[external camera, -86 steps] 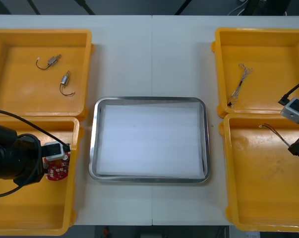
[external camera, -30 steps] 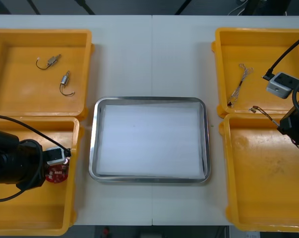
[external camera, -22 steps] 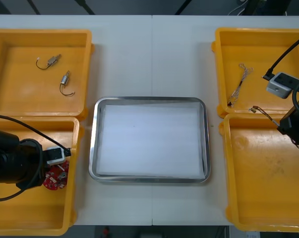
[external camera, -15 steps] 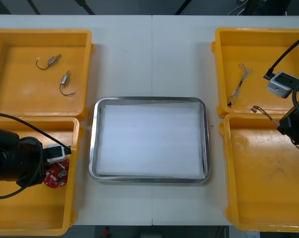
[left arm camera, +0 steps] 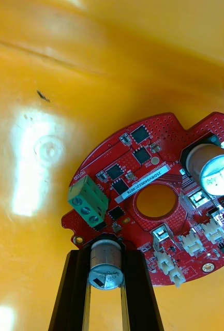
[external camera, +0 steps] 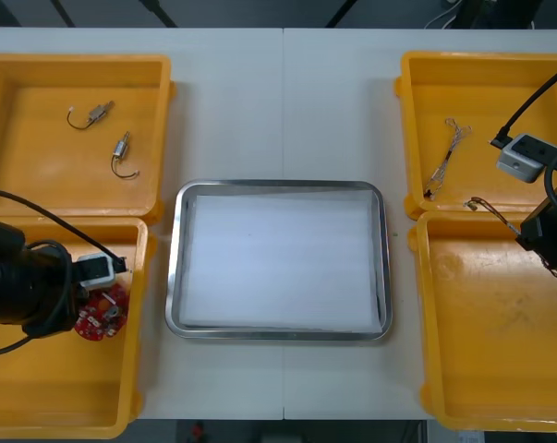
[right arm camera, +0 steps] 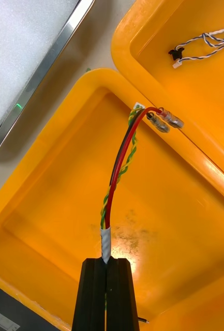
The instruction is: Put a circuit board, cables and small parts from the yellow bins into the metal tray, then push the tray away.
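Right wrist view, right tool (right arm camera: 106, 262) grips cable (right arm camera: 120, 168), long axis straight fwd

The front camera looked steeply down on the light table (external camera: 278, 101). The right wrist camera faced closely into the near right yellow plastic bin (right arm camera: 49, 207), sharing the shiny metal tray (right arm camera: 50, 58) at its upper left edge. The left wrist camera hung very close over the round red circuit board (left arm camera: 153, 155).

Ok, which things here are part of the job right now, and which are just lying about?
In hand: circuit board, in the left gripper; red and yellow cable, in the right gripper. On the table: metal tray.
Lying for now: two small metal parts in the far left bin; blue and white cable in the far right bin.
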Available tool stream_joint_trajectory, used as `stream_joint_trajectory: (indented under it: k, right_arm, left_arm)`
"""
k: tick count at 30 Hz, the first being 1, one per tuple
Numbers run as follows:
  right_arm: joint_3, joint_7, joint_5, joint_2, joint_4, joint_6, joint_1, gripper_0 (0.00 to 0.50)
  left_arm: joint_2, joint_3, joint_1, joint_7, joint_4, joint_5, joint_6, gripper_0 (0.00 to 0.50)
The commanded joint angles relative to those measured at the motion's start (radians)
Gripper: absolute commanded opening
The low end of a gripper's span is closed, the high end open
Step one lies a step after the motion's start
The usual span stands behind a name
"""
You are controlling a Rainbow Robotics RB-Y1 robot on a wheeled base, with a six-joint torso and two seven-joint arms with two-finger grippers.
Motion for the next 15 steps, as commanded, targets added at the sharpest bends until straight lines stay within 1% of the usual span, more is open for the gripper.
stream_joint_trajectory:
  k: [1,4,9,15]
  right_arm:
    - [0.009,-0.023,-0.008,0.01,-0.004,0.001,-0.028,0.0]
    - [0.009,-0.023,-0.008,0.01,-0.004,0.001,-0.028,0.0]
    - [0.009,-0.023,-0.008,0.01,-0.004,0.001,-0.028,0.0]
    - [0.009,-0.023,-0.008,0.01,-0.004,0.001,-0.028,0.0]
  left_arm:
    - [0.055,0.102,-0.021,-0.004,-0.021,0.07,0.09,0.0]
    - [0.057,0.152,-0.02,0.001,-0.024,0.119,0.146,0.0]
    - [0.066,0.26,-0.02,0.004,-0.027,0.221,0.248,0.0]
    - [0.083,0.366,-0.018,0.014,-0.027,0.307,0.36,0.0]
